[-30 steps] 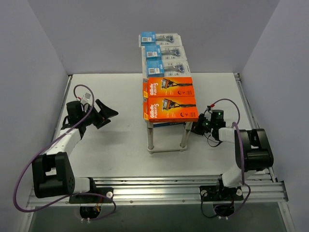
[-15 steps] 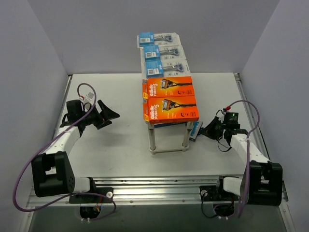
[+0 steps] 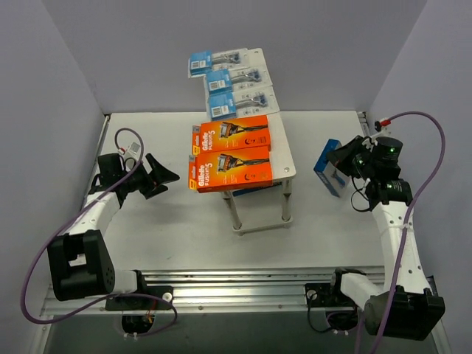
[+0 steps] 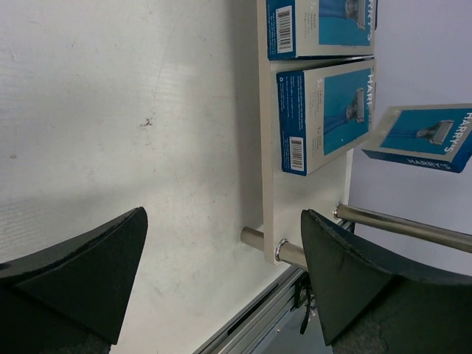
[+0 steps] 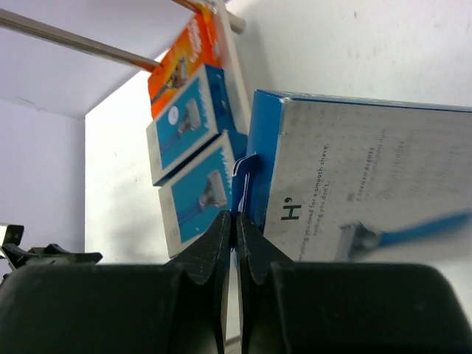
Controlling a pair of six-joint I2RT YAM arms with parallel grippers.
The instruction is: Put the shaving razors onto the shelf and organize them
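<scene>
**Left gripper [image 3: 164,183] gaping and empty; right gripper [image 5: 236,218] pinched on a blue-and-white box [image 5: 354,184]**

The left gripper hovers low over the left side of the table [image 3: 184,221], jaws spread wide with nothing between them. It points toward the shelf [image 3: 283,153] and is well apart from it.

The shelf stands mid-table, set at a slight angle. On its pale top, three blister packs [image 3: 233,77] with blue cards lie in a row at the far end. Two orange boxes [image 3: 233,152] lie side by side at the near end, overhanging the left edge. The left wrist view shows two more blue boxes [image 4: 324,118] lying flat on the lower tier.

To the right of the shelf and not touching it, the right gripper holds the blue-and-white box raised off the table. Its fingers are closed tight on a thin blue flap at the box's edge. The box's printed face, showing a razor, is turned toward the wrist camera.
</scene>
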